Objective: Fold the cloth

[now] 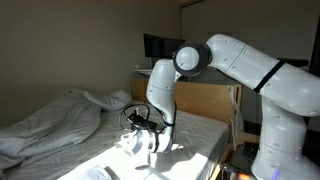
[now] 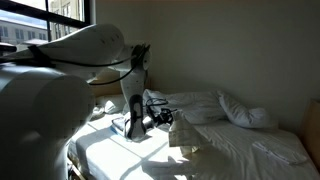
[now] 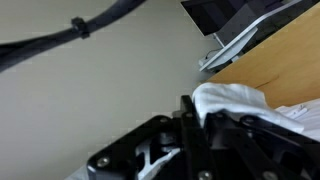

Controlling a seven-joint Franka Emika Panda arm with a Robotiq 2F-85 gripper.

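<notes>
White cloth (image 3: 232, 100) lengthwise along the bed (image 1: 210, 100), one edge up in the clenched gripper (image 3: 197, 112).

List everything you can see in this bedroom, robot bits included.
bed: one, white, filling the middle of the room
cloth: one, white, bunched in the hand above the bed
duvet: one, grey-white, crumpled on the bed
pillow: one, pale, beside the duvet
wooden panel: one, tan, behind the bed
screen: one, dark, above the panel
window: one, bright, upper corner
arm: one, white, bent over the bed
hand: one, black, shut on the cloth
</notes>
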